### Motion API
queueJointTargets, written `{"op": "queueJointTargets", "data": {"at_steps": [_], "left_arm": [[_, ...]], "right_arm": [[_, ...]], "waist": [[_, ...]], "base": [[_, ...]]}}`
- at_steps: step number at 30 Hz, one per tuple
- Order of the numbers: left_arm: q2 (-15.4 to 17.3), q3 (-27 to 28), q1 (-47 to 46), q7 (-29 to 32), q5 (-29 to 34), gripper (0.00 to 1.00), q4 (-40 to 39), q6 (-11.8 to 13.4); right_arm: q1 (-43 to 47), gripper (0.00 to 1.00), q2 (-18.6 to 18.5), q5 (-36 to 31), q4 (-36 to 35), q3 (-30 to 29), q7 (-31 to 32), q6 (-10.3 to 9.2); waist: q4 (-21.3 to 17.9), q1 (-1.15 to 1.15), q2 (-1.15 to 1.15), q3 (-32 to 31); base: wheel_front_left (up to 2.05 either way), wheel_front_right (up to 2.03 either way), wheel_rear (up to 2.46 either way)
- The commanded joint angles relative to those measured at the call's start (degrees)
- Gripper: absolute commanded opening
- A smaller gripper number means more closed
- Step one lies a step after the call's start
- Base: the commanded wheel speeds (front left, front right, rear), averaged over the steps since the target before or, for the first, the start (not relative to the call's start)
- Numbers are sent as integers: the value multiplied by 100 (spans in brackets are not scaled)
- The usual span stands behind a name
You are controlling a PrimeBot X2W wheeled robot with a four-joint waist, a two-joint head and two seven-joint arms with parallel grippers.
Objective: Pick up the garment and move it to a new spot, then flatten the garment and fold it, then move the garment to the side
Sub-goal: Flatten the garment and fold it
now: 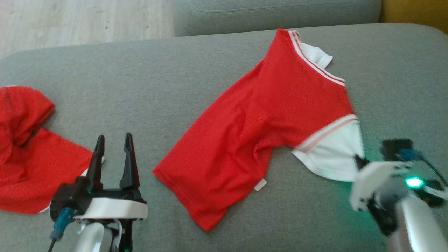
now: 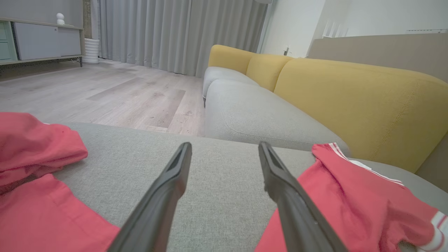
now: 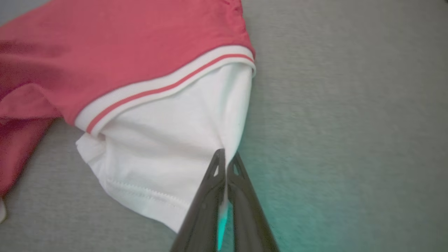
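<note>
- The garment (image 1: 259,129), a red shirt with white sleeves, lies spread out but slanted on the grey sofa cushion (image 1: 196,66). It has some wrinkles near the lower sleeve.
- Our right hand (image 3: 225,159) is closed on the edge of the white sleeve (image 3: 168,140). A thin strip of white cloth shows between its two fingers, so we judge that it pinches the fabric and does not only touch it.
- We think this hold at the corner is chosen because a pull outward on the sleeve can stretch the cloth flat.
- Our left hand (image 1: 114,137) is open and holds nothing. It hovers over the cushion between the garment and another red cloth (image 1: 31,157), probably ready to take the hem side.
- We judge that the flattening is the step in hand; the folding is not yet done.
</note>
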Motion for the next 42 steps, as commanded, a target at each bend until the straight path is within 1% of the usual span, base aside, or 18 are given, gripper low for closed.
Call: {"op": "queueJointTargets", "data": {"at_steps": [1, 3, 4, 5, 8, 11, 12, 17, 21, 25, 28, 32, 35, 36, 42], "left_arm": [[111, 242, -93, -55, -13, 100, -216, 35], [119, 260, -75, -55, -18, 100, -231, 42], [121, 262, -69, -55, -20, 100, -235, 43], [124, 260, -67, -55, -19, 100, -236, 43], [134, 245, -56, -55, -14, 100, -229, 43], [129, 212, -34, -55, -8, 100, -212, 45], [129, 212, -34, -55, -8, 100, -212, 45], [107, 164, 29, -55, -12, 100, -180, 48], [97, 157, 136, -55, -6, 100, -164, 62], [61, 84, 248, -40, -11, 100, -103, 53], [-22, -79, 269, 82, -28, 100, -36, -3], [-159, -367, 180, 674, -144, 100, 371, -75], [-297, -481, 57, 1055, -339, 100, 749, -79], [-328, -497, 13, 1165, -389, 100, 874, -44], [-447, -491, -267, 1466, -708, 100, 1389, 70]], "right_arm": [[141, 0, -78, -149, -601, -112, 154, 43], [340, 0, -95, -236, -961, -320, 298, 43], [421, 24, -109, -265, -1109, -388, 340, 43], [480, 100, -114, -284, -1253, -445, 333, 43], [570, 100, -101, -230, -1599, -438, 49, 43], [616, 100, -121, -152, -1855, -189, -577, 43], [616, 100, -121, -152, -1855, -189, -577, 43], [841, 100, -86, -65, -1954, 40, -1715, 43], [1031, 100, -38, 33, -1852, 289, -2320, 43], [1075, 100, -17, 134, -1715, 558, -2455, 43], [1021, 100, -19, 166, -1673, 660, -2464, 43], [964, 100, -21, 206, -1670, 748, -2456, 43], [920, 100, -20, 240, -1668, 831, -2447, 43], [909, 100, -18, 252, -1666, 862, -2439, 43], [853, 100, -6, 335, -1655, 993, -2427, 43]], "waist": [[-71, 0, 0, -9], [-118, 0, 0, -10], [-134, 0, 0, -10], [-149, 0, 0, -10], [-189, 0, 0, -25], [-202, 0, 0, -55], [-202, 0, 0, -55], [-190, 0, 0, -164], [-195, 0, 0, -255], [-221, 0, 0, -311], [-230, 0, 0, -318], [-254, 0, 0, -276], [-314, 0, 0, -236], [-339, 0, 0, -223], [-462, 0, 0, -152]], "base": [[0, 0, 0], [0, 0, 0], [0, 0, 0], [0, 0, 0], [0, 0, 0], [0, 0, 0], [0, 0, 0], [0, 0, 0], [0, 0, 0], [0, 0, 0], [0, 0, 0], [0, 0, 0], [0, 0, 0], [0, 0, 0], [0, 0, 0]]}}
